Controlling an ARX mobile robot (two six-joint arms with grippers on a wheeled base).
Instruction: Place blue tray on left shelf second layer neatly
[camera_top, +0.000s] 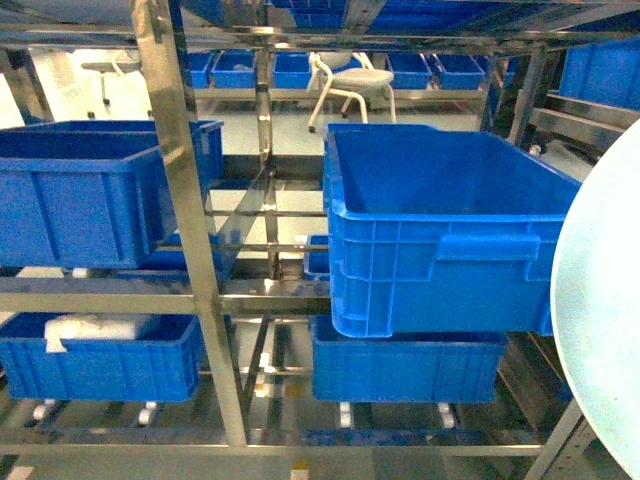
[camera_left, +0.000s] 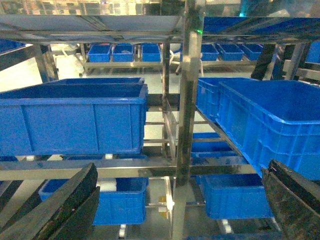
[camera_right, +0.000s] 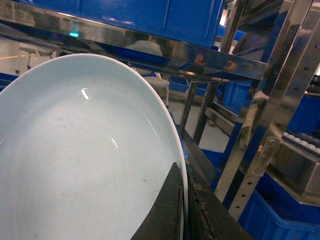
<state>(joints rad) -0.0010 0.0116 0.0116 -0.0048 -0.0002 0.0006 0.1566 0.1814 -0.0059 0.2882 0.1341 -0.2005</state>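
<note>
The stainless-steel rack (camera_top: 190, 220) carries deep blue crates (camera_top: 440, 240). At the far right the white tray (camera_top: 600, 320) is pinched at its rim by the right gripper (camera_right: 185, 210). The left gripper (camera_left: 175, 200) gapes empty. Swing the tray leftward, level, clear of the posts.

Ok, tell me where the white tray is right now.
The white tray sits at the head view's far right edge, just right of the big tilted blue crate; the right wrist view shows the right end effector clamped on its rim.
</note>
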